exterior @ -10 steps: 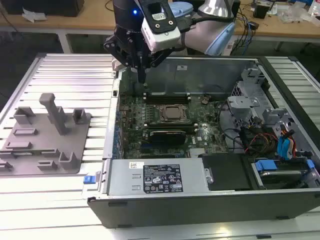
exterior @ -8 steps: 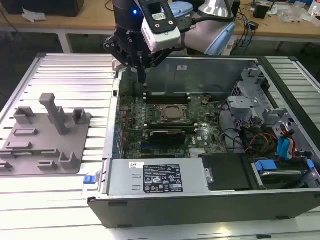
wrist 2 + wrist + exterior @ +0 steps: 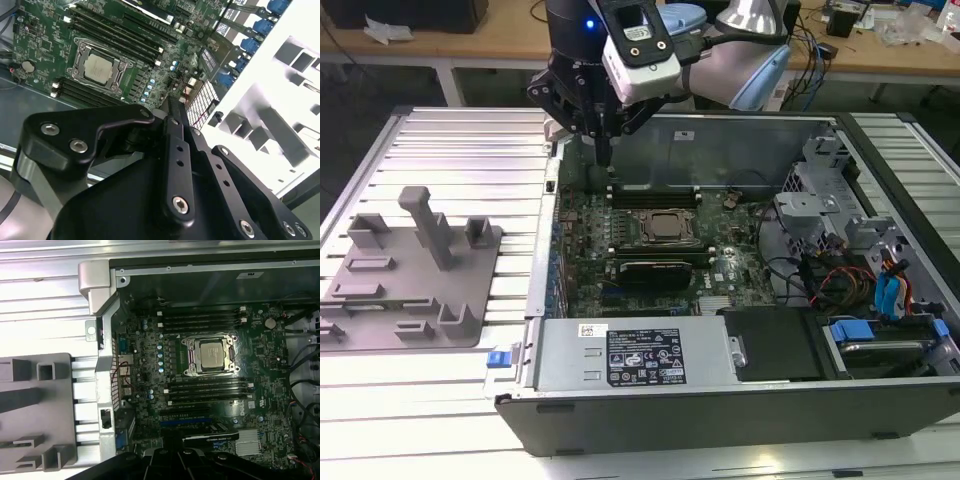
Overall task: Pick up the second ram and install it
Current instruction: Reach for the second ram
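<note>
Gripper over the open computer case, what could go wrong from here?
1. The gripper hangs close to the case wall; a skewed descent could clip it.
2. The memory slots lie right beside the CPU socket, so a misaligned push might strike the socket or nearby board parts.

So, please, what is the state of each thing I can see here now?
Computer case: open, side cover off, lying flat.
Motherboard: mounted inside the case.
Processor: seated in place, bare, no cooler on it.
Black card: plugged into the motherboard.
Grey holder: lying flat outside the case.
Claw: hovering over the motherboard's far corner, at the exterior view's left.
</note>
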`<state>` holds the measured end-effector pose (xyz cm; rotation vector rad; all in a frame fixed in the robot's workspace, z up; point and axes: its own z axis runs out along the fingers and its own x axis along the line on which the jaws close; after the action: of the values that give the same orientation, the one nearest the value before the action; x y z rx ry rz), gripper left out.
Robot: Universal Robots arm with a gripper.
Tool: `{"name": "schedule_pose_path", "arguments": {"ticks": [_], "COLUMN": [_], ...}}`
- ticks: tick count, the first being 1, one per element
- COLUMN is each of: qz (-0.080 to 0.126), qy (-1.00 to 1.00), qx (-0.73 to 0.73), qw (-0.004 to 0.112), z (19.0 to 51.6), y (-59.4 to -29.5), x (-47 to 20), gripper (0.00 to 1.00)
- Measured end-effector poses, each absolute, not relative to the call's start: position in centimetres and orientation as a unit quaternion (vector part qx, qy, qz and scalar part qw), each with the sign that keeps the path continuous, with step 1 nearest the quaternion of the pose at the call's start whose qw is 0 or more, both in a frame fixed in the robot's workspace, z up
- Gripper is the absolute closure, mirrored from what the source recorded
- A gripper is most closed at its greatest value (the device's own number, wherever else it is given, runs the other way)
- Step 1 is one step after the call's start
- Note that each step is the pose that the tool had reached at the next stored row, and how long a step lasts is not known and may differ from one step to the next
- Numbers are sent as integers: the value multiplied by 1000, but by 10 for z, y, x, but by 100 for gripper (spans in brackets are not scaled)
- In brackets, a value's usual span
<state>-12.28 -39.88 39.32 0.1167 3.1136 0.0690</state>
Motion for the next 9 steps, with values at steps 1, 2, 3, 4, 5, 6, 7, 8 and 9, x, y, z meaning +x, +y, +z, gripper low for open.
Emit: {"name": "schedule_pose_path", "arguments": {"ticks": [1, 2, 3, 4, 5, 6, 7, 8, 9], "qz": [22, 22, 22, 22, 22, 22, 22, 22, 22], "qy": [999, 999, 999, 999, 999, 999, 999, 999, 999], "qx": [37, 37, 37, 37, 37, 37, 37, 37, 37], "qw": [12, 13, 12, 13, 13, 12, 13, 12, 12], "z": [393, 393, 393, 393, 393, 393, 393, 393, 393], "y": [-399, -399, -399, -399, -399, -399, -399, -399, -399], "x": [-124, -124, -124, -125, -127, -128, -132, -133, -134], "gripper": [92, 92, 92, 92, 92, 92, 92, 92, 92]}}
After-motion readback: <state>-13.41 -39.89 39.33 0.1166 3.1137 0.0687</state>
